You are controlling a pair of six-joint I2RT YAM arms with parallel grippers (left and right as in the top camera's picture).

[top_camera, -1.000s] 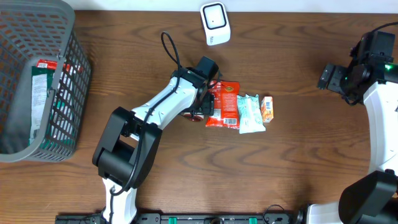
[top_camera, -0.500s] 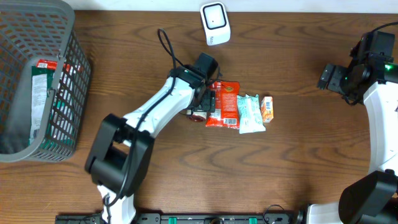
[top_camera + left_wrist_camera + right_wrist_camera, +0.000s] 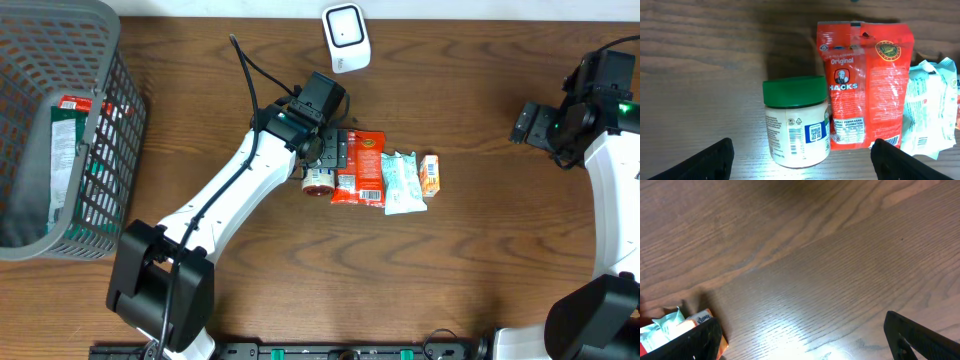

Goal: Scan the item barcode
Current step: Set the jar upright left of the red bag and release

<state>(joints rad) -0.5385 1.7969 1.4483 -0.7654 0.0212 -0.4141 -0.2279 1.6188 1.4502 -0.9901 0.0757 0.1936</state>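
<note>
The green-lidded jar (image 3: 796,125) sits below the left gripper (image 3: 801,159), between its wide-spread fingers and just beside the red Hacks pouch (image 3: 865,85). The right gripper (image 3: 805,337) gapes over bare wooden table (image 3: 480,250). A second ago the left gripper covered the jar; it has since drawn back.

Green lid and creamy-white body on the small round plastic jar (image 3: 796,127); blue label patch with a white code square. Bright red over the flat glossy foil pouch (image 3: 865,85), white lettering, green-gold round emblem. White and pale green on the crinkled plastic packet (image 3: 931,110). Orange on the little cardboard box (image 3: 429,173). Dark brown streaked grain across the wooden table (image 3: 480,270).
</note>
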